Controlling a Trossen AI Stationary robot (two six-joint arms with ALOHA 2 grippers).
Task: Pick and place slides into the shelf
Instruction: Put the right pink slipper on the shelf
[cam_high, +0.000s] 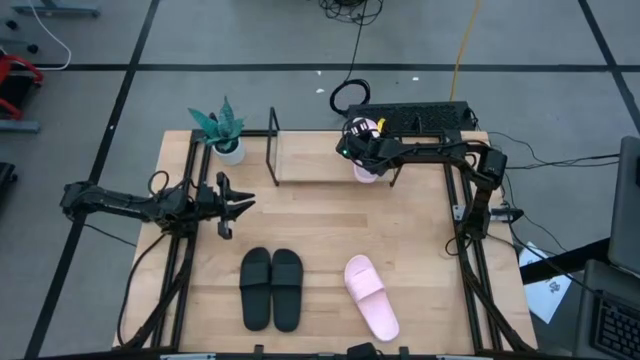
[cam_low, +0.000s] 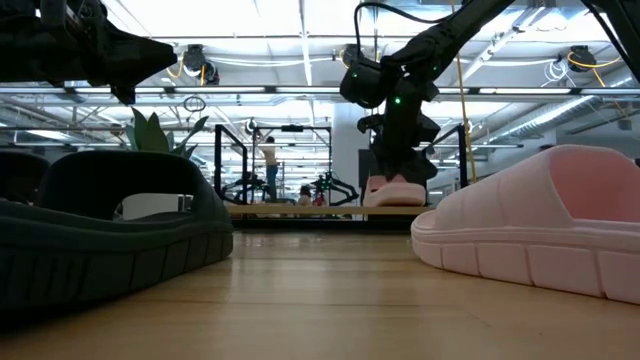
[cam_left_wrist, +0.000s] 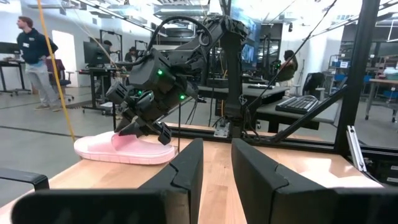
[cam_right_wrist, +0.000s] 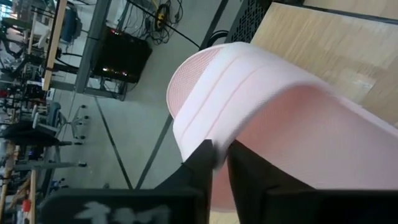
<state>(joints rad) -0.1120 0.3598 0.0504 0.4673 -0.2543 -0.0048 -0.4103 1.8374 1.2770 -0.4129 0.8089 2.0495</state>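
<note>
High view: the right gripper (cam_high: 366, 158) is seen reaching over the right end of the shelf (cam_high: 310, 160) at the back of the table (cam_high: 420, 250), where one pink slide (cam_high: 365, 172) lies on the shelf board. From the right wrist view, the fingers (cam_right_wrist: 202, 163) are nearly together, pinched on the strap of that pink slide (cam_right_wrist: 273, 118). The left wrist view shows the same gripper (cam_left_wrist: 146, 127) down on the slide (cam_left_wrist: 124, 149). The left gripper (cam_high: 238, 207) is held above the table's left side, its fingers close together with nothing between them. The black pair (cam_high: 271, 288) lies side by side on the front of the table, and the second pink slide (cam_high: 371, 296) lies just beside it to the right, slightly angled. A potted plant (cam_high: 222, 130) stands left of the shelf.
</note>
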